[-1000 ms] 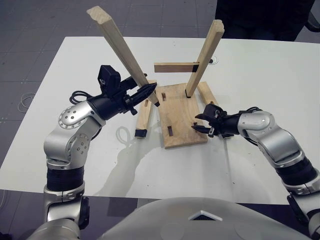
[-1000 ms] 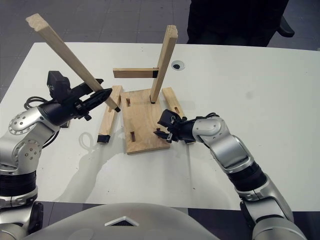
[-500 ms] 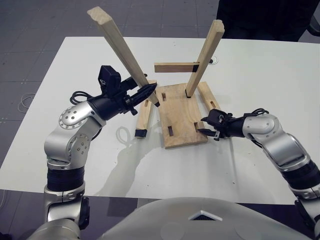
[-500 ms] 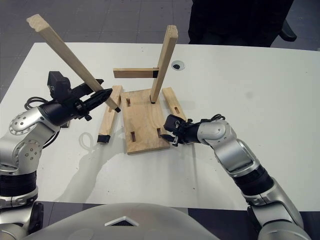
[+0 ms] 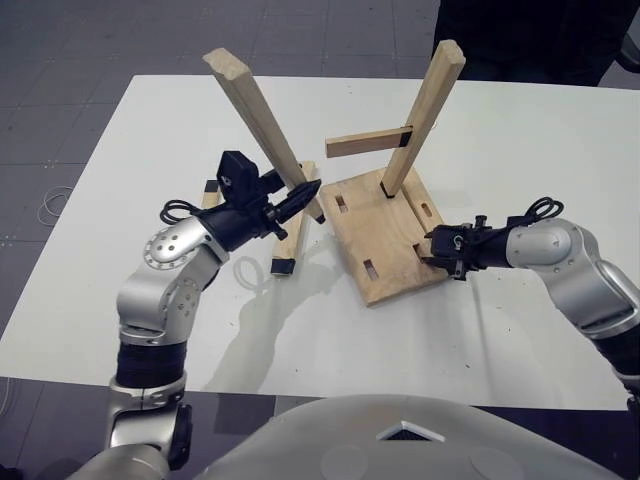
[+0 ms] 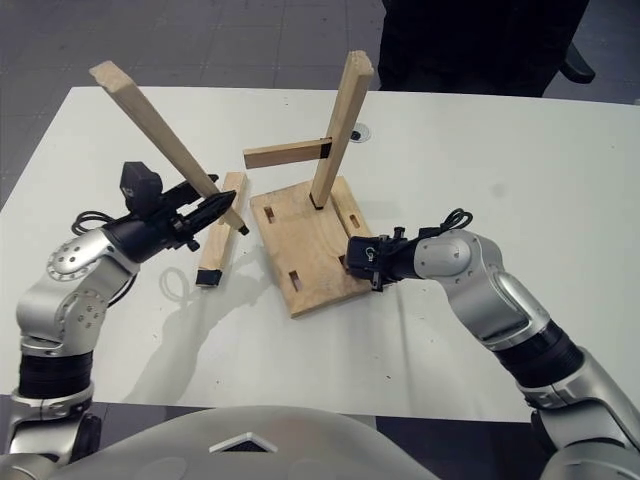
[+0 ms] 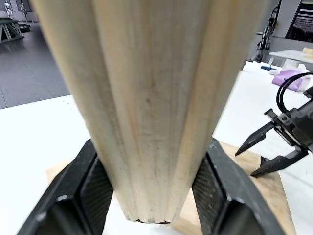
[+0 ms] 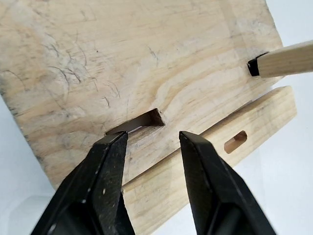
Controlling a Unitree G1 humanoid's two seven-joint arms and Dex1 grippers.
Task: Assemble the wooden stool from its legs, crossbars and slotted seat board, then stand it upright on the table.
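My left gripper (image 5: 303, 193) is shut on the lower end of a wooden leg (image 5: 262, 128), which it holds tilted above the table, left of the seat board (image 5: 380, 235). In the left wrist view the leg (image 7: 146, 98) sits clamped between both fingers. The board lies flat, turned at an angle, with its slots facing up. One leg (image 5: 425, 110) stands in a far slot and carries a crossbar (image 5: 362, 146). My right gripper (image 5: 432, 250) is open at the board's right edge; its fingertips (image 8: 115, 147) straddle a slot (image 8: 139, 122).
A loose leg (image 5: 288, 232) lies on the white table (image 5: 540, 130) left of the board, just under the held leg. Another slotted piece (image 5: 420, 203) lies against the board's right side, close to my right gripper. The table's near and right areas are bare.
The seat board with its standing leg has swung and slid to the right, with my right gripper at its edge. My left arm has carried its leg rightward and a little lower.
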